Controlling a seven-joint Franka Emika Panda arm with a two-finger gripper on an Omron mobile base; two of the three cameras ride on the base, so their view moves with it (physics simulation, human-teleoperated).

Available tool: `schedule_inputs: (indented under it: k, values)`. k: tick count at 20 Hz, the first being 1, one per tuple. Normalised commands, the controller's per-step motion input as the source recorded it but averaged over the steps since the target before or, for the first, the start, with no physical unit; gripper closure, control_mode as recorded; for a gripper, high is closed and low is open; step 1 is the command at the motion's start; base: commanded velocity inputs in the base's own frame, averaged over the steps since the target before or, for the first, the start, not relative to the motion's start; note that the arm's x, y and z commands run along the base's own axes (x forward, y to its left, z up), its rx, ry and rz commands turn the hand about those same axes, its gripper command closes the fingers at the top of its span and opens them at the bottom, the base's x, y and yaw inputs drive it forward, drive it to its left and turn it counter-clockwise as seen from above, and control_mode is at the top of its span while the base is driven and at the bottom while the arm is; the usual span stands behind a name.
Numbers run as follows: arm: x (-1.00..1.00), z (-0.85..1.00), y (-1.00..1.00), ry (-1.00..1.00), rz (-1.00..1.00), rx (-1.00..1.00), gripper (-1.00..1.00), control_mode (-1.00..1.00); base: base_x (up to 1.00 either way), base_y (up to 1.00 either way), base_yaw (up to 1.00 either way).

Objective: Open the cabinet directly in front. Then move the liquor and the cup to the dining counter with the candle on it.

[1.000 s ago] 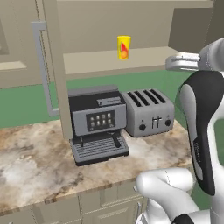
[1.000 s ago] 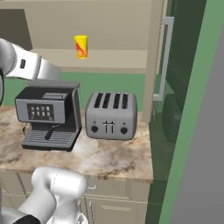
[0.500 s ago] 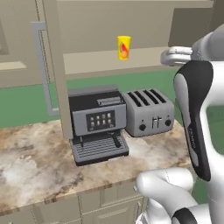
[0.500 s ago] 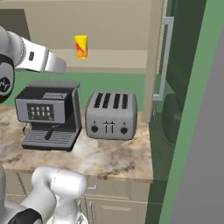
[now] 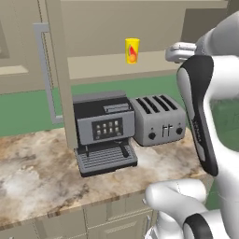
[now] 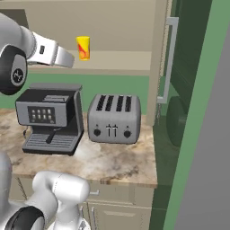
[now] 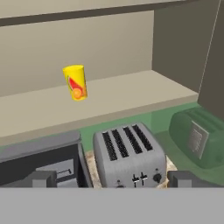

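We see the cabinet (image 5: 56, 70) w/ both doors open; the cup (image 7: 75, 82) stands upright on its shelf, ahead of the tool (image 7: 111, 178) and up-left in hand view. Tool's fingertips (image 7: 41, 178) sit wide apart, holding nothing. Below and just ahead on the table (image 6: 112, 164): toaster (image 7: 129, 154), w/ coffee machine (image 6: 49, 117) beside it.

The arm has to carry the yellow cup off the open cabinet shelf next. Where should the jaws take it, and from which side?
Probably around the middle of the cup wall, coming in level from the cabinet's open front. The cup stands upright and alone on the shelf, with a board overhead, so a side grip across its round body looks easier than coming from above. The toaster below stays clear of that path.
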Motion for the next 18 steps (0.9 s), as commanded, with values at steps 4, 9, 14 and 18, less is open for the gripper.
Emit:
schedule_inputs:
  k: [4,9,14,18]
  values:
    - [0.46,0.07,0.0,0.0,0.0,0.03,-1.0,-1.0,0.0,0.0,0.0]
    - [0.49,0.0,0.0,0.0,0.0,0.06,-1.0,-1.0,0.0,0.0,0.0]
    - [0.52,0.0,0.0,0.0,0.0,0.05,-1.0,-1.0,0.0,0.0,0.0]
    - [0.45,0.0,0.0,0.0,0.0,0.01,-1.0,-1.0,0.0,0.0,0.0]
